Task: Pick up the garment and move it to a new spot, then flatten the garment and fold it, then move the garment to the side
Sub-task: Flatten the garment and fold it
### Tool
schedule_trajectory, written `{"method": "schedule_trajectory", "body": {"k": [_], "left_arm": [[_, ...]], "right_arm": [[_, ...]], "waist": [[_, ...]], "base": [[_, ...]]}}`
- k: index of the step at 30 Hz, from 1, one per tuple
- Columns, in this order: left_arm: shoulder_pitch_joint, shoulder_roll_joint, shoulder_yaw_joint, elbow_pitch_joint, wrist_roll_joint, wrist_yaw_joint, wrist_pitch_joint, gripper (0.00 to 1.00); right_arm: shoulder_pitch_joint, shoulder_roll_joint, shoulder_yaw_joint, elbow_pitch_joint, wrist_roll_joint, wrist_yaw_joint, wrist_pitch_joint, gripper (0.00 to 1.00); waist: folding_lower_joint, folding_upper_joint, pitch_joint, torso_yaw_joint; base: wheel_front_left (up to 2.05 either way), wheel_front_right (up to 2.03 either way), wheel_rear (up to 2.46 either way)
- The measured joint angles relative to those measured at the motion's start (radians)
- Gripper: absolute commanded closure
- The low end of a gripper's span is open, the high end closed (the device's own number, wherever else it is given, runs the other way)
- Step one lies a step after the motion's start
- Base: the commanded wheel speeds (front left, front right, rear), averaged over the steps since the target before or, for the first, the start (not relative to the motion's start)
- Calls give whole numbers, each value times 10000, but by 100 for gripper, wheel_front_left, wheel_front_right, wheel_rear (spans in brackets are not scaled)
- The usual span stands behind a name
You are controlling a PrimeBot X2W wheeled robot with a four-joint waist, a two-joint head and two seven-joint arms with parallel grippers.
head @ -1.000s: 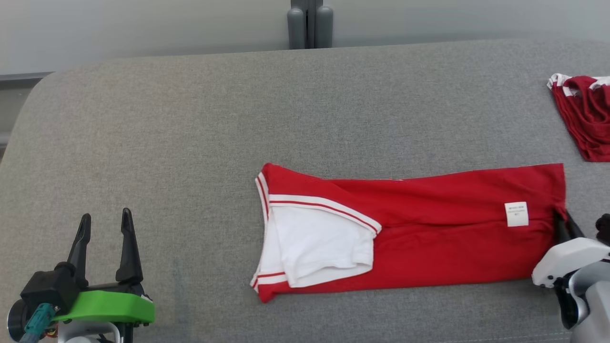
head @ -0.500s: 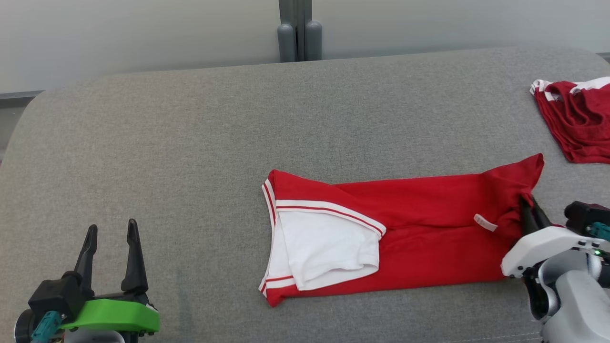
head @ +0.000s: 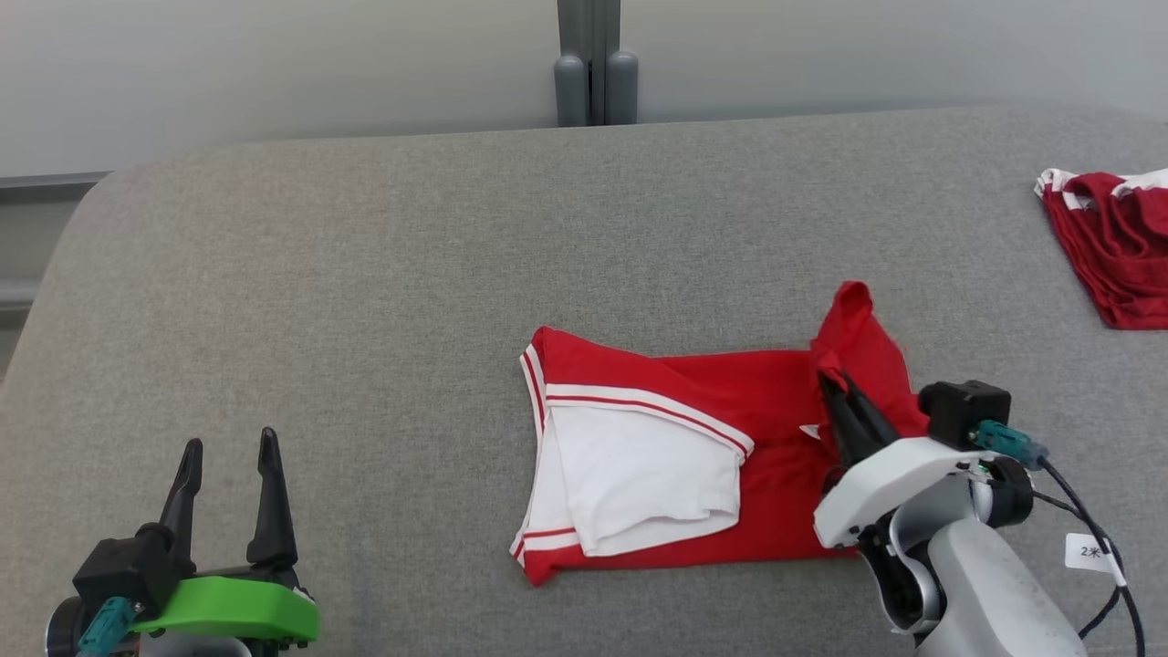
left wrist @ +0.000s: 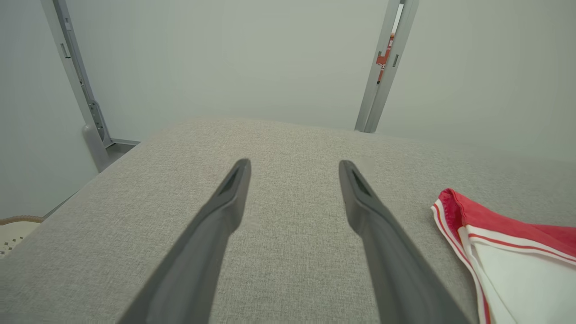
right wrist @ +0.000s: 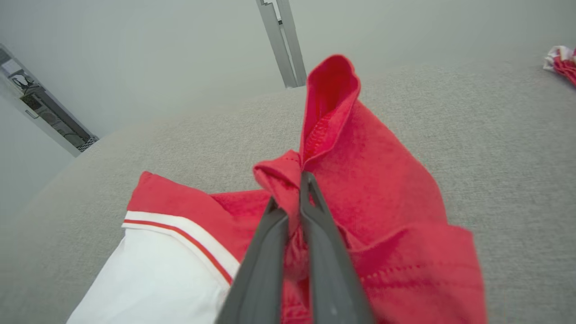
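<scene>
The red garment (head: 712, 401) with a white sleeve (head: 639, 484) lies near the middle of the grey padded surface (head: 365, 274), a little toward the robot's right side. The right gripper (head: 829, 381) is clamped tightly on the right end of the garment. The pinched red cloth stands up from the surface in a folded peak above the fingertips, while the left part with the striped trim lies flat. The left gripper (head: 230, 440) is near the front left, well apart from the garment, with its two fingers spread wide over the bare surface. A second red garment (head: 1113, 246) lies crumpled at the far right edge.
</scene>
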Motion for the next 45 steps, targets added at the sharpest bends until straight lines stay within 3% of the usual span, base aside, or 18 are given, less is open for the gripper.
{"method": "schedule_trajectory", "body": {"k": [13,19,29,30,31,32,40,45], "left_arm": [[-35,-42,-213,132,-48,0,0,0],[-133,-27,-249,242,-115,0,0,0],[-371,-38,-426,391,-232,-2,0,0],[-416,-40,-439,410,-259,-2,0,0],[-457,-42,-451,418,-268,-2,0,0],[-486,-44,-470,433,-278,-2,0,0],[-493,-42,-345,527,-284,-2,0,0],[-466,-42,-290,489,-259,-2,0,0]], "right_arm": [[-521,322,2138,105,945,0,-102,100],[-1133,334,3480,489,1720,0,-479,100],[-2154,336,4615,1553,2571,-4,-1041,100],[-2225,336,4658,1662,2617,-2,-1085,73],[-2322,336,4700,1822,2627,-2,-1131,19],[-2396,336,4725,1946,2638,-2,-1179,0],[-2900,339,3971,2284,2268,-2,-1450,0],[-2860,336,2341,1626,1064,-2,-1478,0]], "waist": [[0,0,66,609],[0,0,172,929],[0,0,374,1329],[0,0,397,1352],[0,0,422,1378],[0,0,445,1405],[0,0,379,1326],[0,0,205,1131]], "base": [[0,0,0],[0,0,0],[0,0,0],[0,0,0],[0,0,0],[0,0,0],[0,0,0],[0,0,0]]}}
